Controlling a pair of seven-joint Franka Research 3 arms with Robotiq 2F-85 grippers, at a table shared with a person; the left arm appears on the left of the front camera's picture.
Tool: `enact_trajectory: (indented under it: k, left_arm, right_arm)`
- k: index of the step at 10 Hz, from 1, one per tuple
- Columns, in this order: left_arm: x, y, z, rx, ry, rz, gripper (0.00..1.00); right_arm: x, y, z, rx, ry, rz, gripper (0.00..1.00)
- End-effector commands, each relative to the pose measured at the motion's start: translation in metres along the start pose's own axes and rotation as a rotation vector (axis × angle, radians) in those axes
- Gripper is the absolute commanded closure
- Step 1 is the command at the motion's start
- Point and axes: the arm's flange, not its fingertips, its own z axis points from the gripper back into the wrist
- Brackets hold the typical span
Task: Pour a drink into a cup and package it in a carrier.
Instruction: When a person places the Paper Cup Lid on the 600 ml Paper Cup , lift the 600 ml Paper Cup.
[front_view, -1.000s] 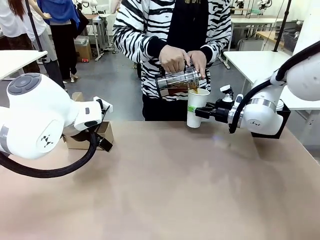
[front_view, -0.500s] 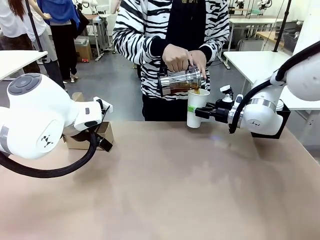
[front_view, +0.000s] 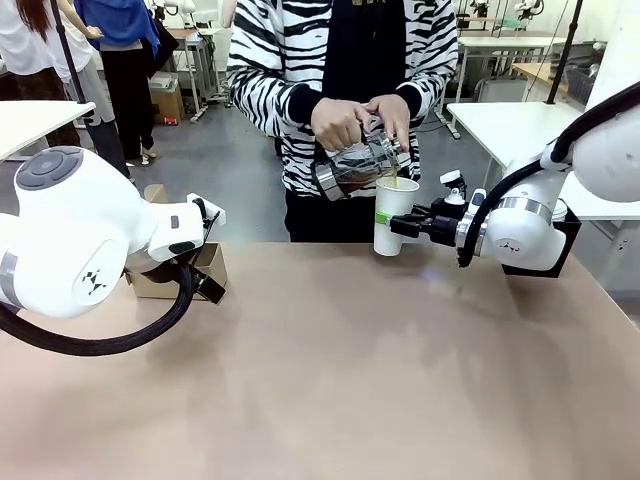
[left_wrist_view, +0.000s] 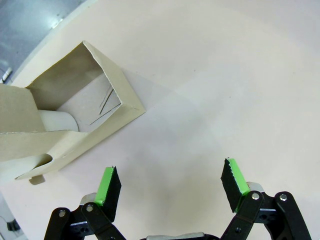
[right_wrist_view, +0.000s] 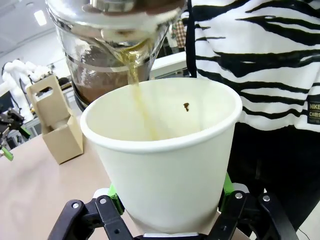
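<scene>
Legibly, "NIKE" (right_wrist_view: 314, 106) marks the striped top (right_wrist_view: 270, 55) behind the cup (right_wrist_view: 165, 170).

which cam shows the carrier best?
Left wrist view: carrier close up, open slot visible, though cut off at the edge. Front view: mostly hidden behind the left arm. Right wrist view: whole but small, handle upright.

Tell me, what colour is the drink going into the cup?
The drink is amber-brown, streaming into the white cup; best in the right wrist view.
</scene>
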Motion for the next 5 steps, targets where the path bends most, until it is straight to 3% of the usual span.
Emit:
enact_trajectory:
  k: [1,5]
  left_arm:
    - [0.0,-0.0002,0.0005,-0.002,-0.001,0.0,0.0]
    - [0.0,-0.0002,0.0005,-0.002,-0.001,0.0,0.0]
  right_arm:
    - [0.0023,0.0024,-0.001,0.002,-0.001,0.0,0.19]
    - [0.0023,0.0024,-0.001,0.002,-0.001,0.0,0.19]
